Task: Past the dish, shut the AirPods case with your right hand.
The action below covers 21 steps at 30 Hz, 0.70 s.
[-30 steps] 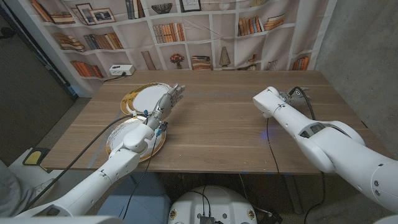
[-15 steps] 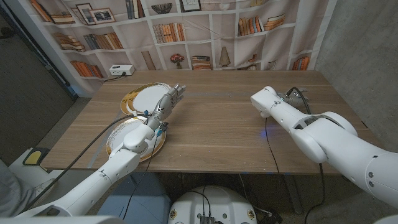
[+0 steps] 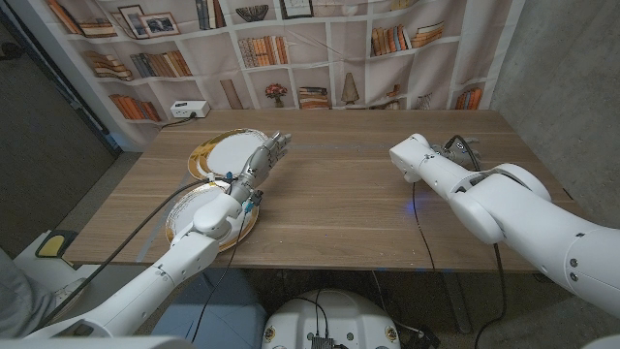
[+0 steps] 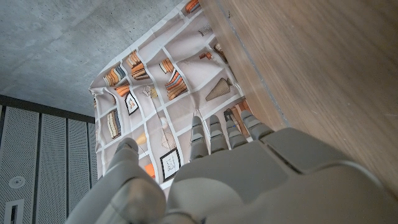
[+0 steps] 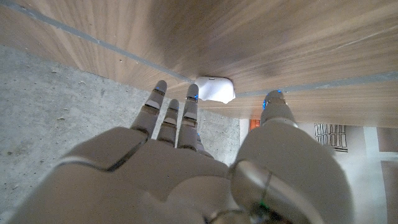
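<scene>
AirPods case: small white rounded thing on the desk, right at the desk's far-right edge, seen in the right wrist view just ahead of the right robot hand. Can't tell from that view if the lid is up or down. In the head view the case is hidden behind the right arm.

Right robot hand: fingers stretched out and a bit apart, tips close to the case, one with a blue glow nearly at it; touching or not, can't tell. Thumb off to the side of the case. Holds nothing. In the head view the robot hand sits past the wrist, near the desk's right edge, w/ a black cable along the arm.

Left robot hand: well apart from the case, on the desk's other side, fingers straight and together-ish, over the edge of the far dish, gold rim, white centre. Holds nothing. A second gold-rimmed dish lies nearer the front edge, partly under the left arm.

Behind the desk: bookshelf-print backdrop, white box w/ a cord by the desk's far-left corner.
</scene>
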Motion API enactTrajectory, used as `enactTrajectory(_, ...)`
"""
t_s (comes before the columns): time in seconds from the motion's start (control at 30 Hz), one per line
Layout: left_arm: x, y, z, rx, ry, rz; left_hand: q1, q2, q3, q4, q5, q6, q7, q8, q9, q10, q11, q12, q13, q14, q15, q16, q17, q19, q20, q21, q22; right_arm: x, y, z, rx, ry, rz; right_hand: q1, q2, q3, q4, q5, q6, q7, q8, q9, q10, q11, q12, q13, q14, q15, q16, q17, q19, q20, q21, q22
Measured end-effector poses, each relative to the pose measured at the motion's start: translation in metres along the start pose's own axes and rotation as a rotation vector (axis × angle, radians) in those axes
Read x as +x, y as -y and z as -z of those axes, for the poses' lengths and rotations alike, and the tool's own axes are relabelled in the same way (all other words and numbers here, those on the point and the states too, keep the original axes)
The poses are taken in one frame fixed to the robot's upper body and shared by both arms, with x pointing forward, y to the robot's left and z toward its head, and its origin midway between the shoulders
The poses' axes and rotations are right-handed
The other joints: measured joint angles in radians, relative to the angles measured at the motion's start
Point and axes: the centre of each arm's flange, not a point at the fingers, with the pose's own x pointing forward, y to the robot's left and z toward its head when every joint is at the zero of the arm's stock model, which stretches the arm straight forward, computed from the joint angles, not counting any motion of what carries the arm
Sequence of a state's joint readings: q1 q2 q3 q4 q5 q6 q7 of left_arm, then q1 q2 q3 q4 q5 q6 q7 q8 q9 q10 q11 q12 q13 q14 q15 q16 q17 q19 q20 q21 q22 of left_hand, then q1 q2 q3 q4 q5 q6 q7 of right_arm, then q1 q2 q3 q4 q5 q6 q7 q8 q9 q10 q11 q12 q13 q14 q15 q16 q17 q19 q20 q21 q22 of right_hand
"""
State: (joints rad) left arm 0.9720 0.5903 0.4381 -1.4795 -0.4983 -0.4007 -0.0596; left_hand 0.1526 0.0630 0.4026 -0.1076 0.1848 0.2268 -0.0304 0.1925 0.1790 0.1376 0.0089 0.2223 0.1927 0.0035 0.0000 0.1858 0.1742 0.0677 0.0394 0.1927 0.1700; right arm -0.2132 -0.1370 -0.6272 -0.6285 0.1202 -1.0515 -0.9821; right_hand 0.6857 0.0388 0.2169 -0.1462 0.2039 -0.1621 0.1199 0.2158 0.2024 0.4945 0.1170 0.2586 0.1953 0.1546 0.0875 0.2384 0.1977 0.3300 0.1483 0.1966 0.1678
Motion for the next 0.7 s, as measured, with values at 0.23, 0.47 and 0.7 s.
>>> enactTrajectory(0.23,0.0020,0.0025,-0.0023,0.002,0.003,0.008,0.000,0.000,0.004,-0.004,0.000,0.000,0.000,0.000,0.000,0.000,0.000,0.000,0.000,0.000,0.000,0.000,0.000,0.000,0.000,0.000,0.000,0.0026,-0.0003,0.0016,0.000,-0.008,0.002,0.004,0.004,0.000,0.000,0.000,0.009,0.002,0.007,0.000,0.001,-0.002,0.000,0.000,0.002,-0.002,0.000,0.000,0.002,-0.002,0.000,0.000)
enactTrajectory(0.47,0.0039,0.0041,-0.0038,0.005,0.005,0.016,0.000,0.000,0.004,-0.004,0.000,0.004,0.004,0.000,0.000,0.004,-0.005,0.000,0.000,0.000,0.000,0.000,0.000,0.000,0.000,0.000,0.000,0.0038,-0.0010,0.0005,0.006,-0.007,0.001,0.009,0.009,0.004,-0.004,0.000,0.018,0.000,0.007,0.000,0.002,-0.001,0.000,0.000,0.005,-0.005,0.000,0.000,0.004,-0.004,0.000,0.000)
enactTrajectory(0.7,0.0054,0.0051,-0.0050,0.008,0.005,0.022,0.000,0.000,0.004,-0.004,0.000,0.004,0.004,0.000,0.000,0.005,-0.006,0.000,0.000,0.000,0.000,0.000,0.000,0.000,0.000,0.000,0.000,0.0056,-0.0010,-0.0006,0.004,-0.008,0.000,0.009,0.009,0.004,-0.004,0.000,0.018,0.000,0.007,0.000,0.001,-0.001,-0.004,0.000,0.005,-0.005,0.000,0.000,0.004,-0.004,0.000,0.000)
